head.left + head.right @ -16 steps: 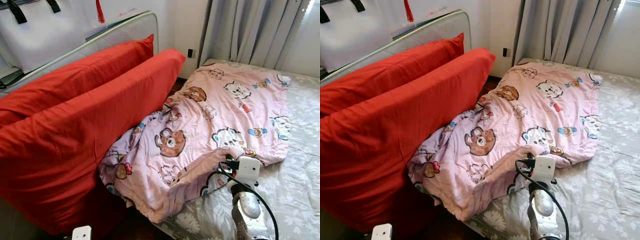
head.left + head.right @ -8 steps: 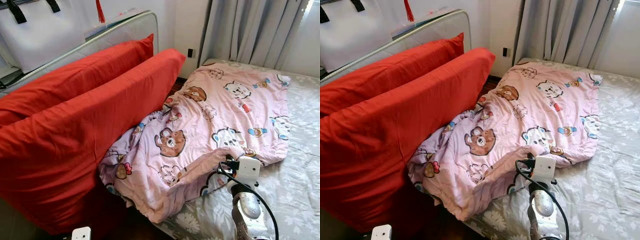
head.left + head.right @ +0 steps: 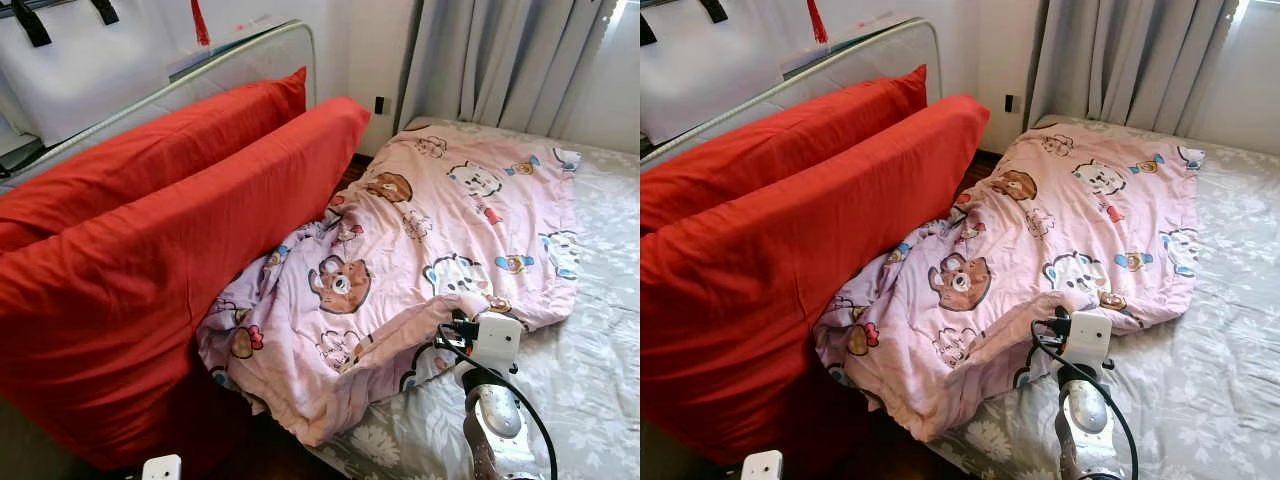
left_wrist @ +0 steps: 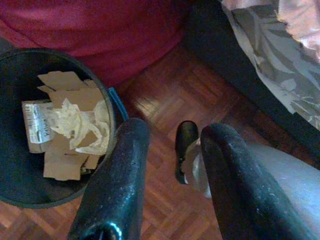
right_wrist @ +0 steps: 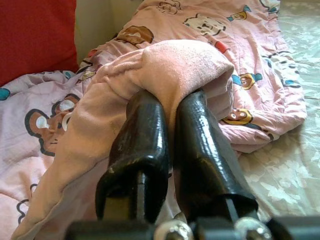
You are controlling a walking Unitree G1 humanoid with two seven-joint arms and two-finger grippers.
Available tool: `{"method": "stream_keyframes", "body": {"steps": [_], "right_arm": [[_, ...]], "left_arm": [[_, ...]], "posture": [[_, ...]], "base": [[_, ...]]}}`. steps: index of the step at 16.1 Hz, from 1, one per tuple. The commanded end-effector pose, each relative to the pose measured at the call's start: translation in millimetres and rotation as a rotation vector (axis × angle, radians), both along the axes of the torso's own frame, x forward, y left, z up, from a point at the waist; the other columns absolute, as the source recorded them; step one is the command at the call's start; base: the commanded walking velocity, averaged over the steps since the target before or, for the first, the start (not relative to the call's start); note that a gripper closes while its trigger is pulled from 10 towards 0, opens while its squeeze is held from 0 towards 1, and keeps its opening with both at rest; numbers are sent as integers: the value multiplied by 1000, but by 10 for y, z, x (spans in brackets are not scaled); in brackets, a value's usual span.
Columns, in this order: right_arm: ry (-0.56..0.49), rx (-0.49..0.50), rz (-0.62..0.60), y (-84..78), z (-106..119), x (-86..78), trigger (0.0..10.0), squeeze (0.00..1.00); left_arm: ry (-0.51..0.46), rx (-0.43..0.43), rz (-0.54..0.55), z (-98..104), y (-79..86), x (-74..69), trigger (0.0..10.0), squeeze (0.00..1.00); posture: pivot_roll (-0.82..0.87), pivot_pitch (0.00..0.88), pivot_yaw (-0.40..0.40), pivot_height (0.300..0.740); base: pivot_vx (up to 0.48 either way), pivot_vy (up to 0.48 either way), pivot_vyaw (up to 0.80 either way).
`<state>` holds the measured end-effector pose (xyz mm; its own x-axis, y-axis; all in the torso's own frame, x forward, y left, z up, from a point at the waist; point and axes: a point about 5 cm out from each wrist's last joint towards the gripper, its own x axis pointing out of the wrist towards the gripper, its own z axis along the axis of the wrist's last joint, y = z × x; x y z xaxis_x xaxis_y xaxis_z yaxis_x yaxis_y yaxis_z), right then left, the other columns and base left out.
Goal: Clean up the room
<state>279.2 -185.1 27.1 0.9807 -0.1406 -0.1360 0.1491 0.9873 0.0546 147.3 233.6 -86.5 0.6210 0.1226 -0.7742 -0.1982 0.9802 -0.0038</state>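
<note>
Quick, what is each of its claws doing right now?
Left gripper: open, holding nothing, hanging above the wooden floor beside a waste bin.
Right gripper: shut on a fold of the pink quilt.

Blanket: soft matt pink cloth, cartoon print, fleecy on the fold pinched in the right tool; tool fingers glossy black; pillows matt red cloth; floor polished wood parquet; bin holds cardboard and crumpled paper.

Right tool held pink blanket edge at about the same height — fold hardly moved.
</note>
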Motion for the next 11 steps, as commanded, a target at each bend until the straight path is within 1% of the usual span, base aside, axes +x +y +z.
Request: {"method": "stream_keyframes", "body": {"steps": [1,7,11], "right_arm": [[-12,-2,-7,-8,30,3,10000,0],[-14,-3,-11,-13,31,4,10000,0],[-25,-11,-29,-40,55,13,10000,0]], "left_arm": [[40,14,0,-21,76,-91,10000,0],[73,7,1,-64,23,-161,10000,0],[76,7,2,-69,20,-175,10000,0]], "posture": [[30,33,13,740],[31,33,13,740],[34,32,13,740]], "base": [[-247,0,0],[-249,0,0],[-252,0,0]]}}
